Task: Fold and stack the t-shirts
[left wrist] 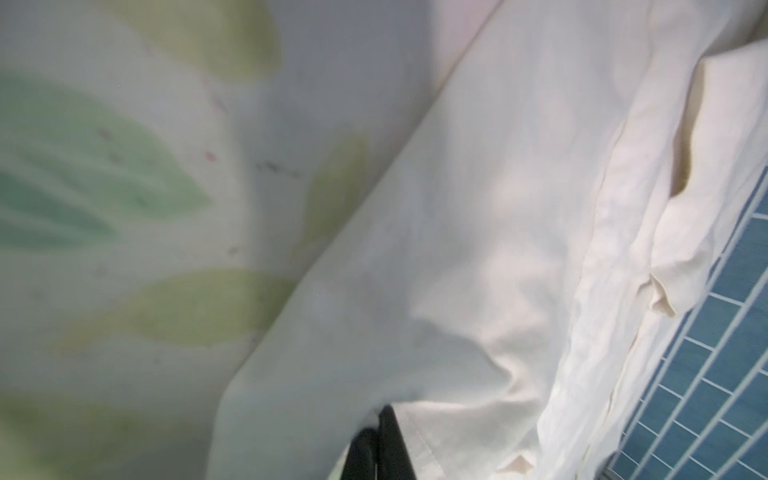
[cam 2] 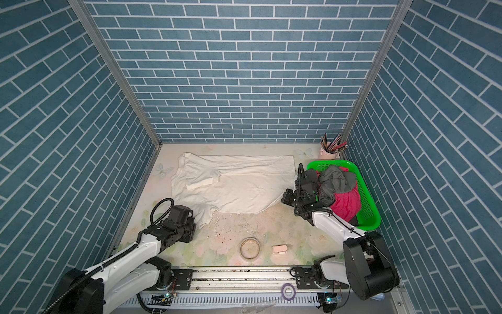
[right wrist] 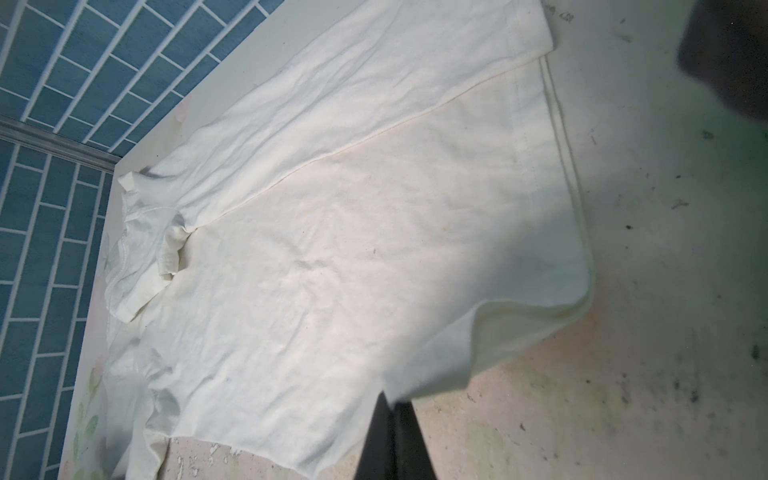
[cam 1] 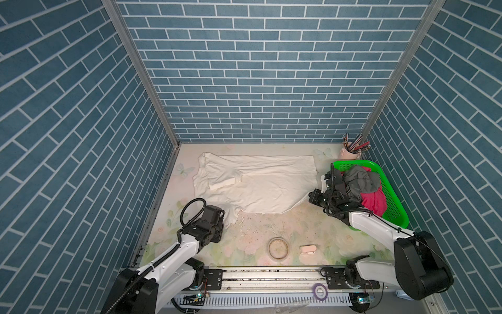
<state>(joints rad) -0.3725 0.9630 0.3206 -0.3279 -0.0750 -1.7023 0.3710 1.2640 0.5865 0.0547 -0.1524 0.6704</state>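
Note:
A large cream-white t-shirt [cam 1: 266, 179] [cam 2: 244, 182] lies spread across the back of the table, with one sleeve folded in over its body. At its near-left sleeve my left gripper [cam 1: 221, 214] [left wrist: 384, 415] is shut on the cloth, which drapes over the black fingertips. My right gripper [cam 1: 311, 195] [right wrist: 392, 403] is shut on the shirt's near-right hem corner [right wrist: 519, 332], which is lifted slightly off the table. A dark grey t-shirt [cam 1: 361, 180] and a magenta t-shirt [cam 1: 376, 202] lie crumpled in the green basket [cam 1: 353, 163] just behind the right arm.
A pink cup of pencils [cam 1: 350, 153] stands in the back right corner. A round ring [cam 1: 278, 248] and a small pink-white object [cam 1: 308, 249] lie near the front edge. A purple tape roll [cam 1: 320, 291] sits on the front rail. Blue brick walls close three sides.

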